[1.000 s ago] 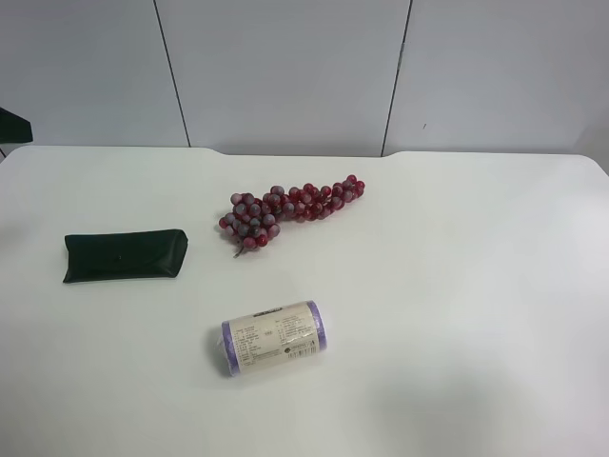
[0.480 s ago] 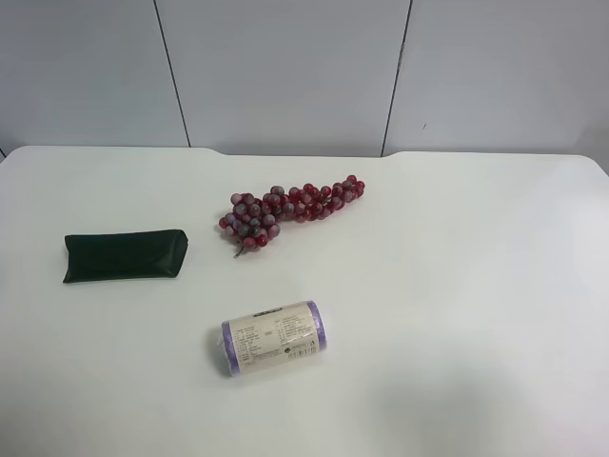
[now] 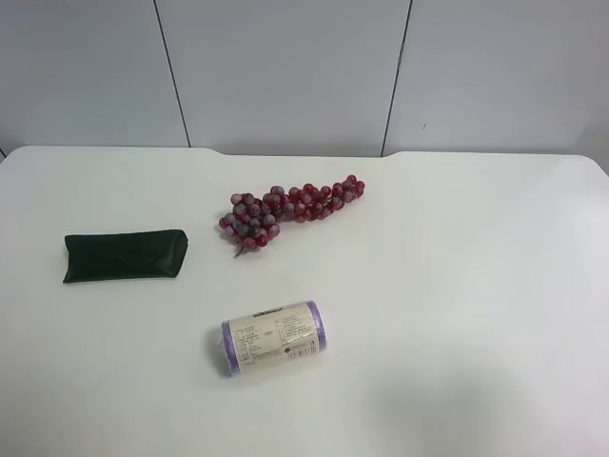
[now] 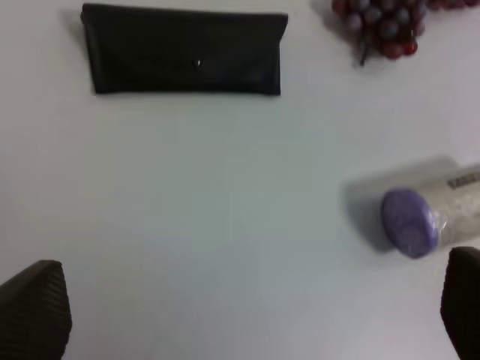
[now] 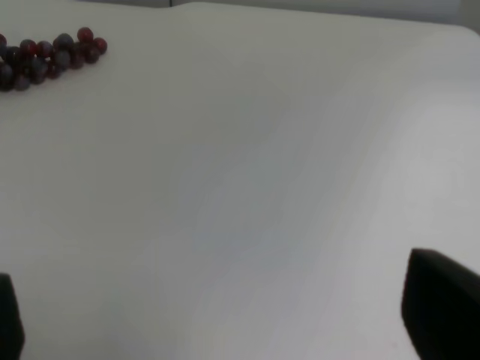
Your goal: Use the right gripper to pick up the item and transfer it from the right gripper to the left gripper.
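On white table [image 3: 457, 286], toward exterior high view's left: glasses case [image 3: 125, 255], flat, flap side up, snap visible, untouched. Red grape bunch [image 3: 290, 208] near centre; purple-ended labelled roll [image 3: 274, 336] on its side, nearer camera; all three well apart. Left gripper [image 4: 240, 311]: fingers spread wide, empty, above bare table short of case. Right gripper [image 5: 225, 315]: fingers spread, empty, over bare table; grapes far off.

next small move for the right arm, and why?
Probably swing the right gripper toward the glasses case. Its jaws stand open over bare table, with only the grapes in its view; the case lies untouched, flat, apart from the roll.
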Available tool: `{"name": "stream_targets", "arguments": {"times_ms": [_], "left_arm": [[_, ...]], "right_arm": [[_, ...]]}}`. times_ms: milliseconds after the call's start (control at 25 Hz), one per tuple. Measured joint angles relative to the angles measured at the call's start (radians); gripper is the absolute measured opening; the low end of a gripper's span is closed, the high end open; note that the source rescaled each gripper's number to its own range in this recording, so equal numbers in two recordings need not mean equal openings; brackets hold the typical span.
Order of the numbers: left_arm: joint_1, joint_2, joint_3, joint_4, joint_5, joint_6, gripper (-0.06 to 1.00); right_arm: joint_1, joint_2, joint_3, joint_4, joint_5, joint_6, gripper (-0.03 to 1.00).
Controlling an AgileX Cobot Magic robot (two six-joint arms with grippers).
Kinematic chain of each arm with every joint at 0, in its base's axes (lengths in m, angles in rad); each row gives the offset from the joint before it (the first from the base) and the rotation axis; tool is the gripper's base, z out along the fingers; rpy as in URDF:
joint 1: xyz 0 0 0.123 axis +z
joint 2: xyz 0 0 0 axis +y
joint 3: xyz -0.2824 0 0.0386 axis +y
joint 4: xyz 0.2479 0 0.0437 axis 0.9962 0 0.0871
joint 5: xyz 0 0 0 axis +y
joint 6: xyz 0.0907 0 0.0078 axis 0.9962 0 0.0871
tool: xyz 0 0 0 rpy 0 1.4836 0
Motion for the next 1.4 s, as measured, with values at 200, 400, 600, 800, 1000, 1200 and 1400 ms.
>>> {"name": "stream_targets", "arguments": {"times_ms": [200,400,600,800,1000,1200,1400], "left_arm": [[-0.069,-0.192,0.000,0.171,0.053,-0.068,1.00],[-0.073,-0.321,0.000,0.245,0.075,-0.072,1.00],[-0.088,-0.395,0.000,0.291,0.079,-0.096,1.00],[-0.142,-0.446,0.012,0.325,0.078,-0.117,1.00],[-0.162,-0.488,0.059,0.332,0.021,-0.120,1.00],[-0.163,-0.495,0.156,0.326,-0.007,-0.120,1.00],[-0.163,-0.495,0.211,0.269,-0.064,-0.101,1.00]], "right_arm": [[0.000,0.000,0.000,0.000,0.000,0.000,1.00],[0.000,0.000,0.000,0.000,0.000,0.000,1.00],[0.000,0.000,0.000,0.000,0.000,0.000,1.00],[0.000,0.000,0.000,0.000,0.000,0.000,1.00],[0.000,0.000,0.000,0.000,0.000,0.000,1.00],[0.000,0.000,0.000,0.000,0.000,0.000,1.00],[0.000,0.000,0.000,0.000,0.000,0.003,1.00]]}}
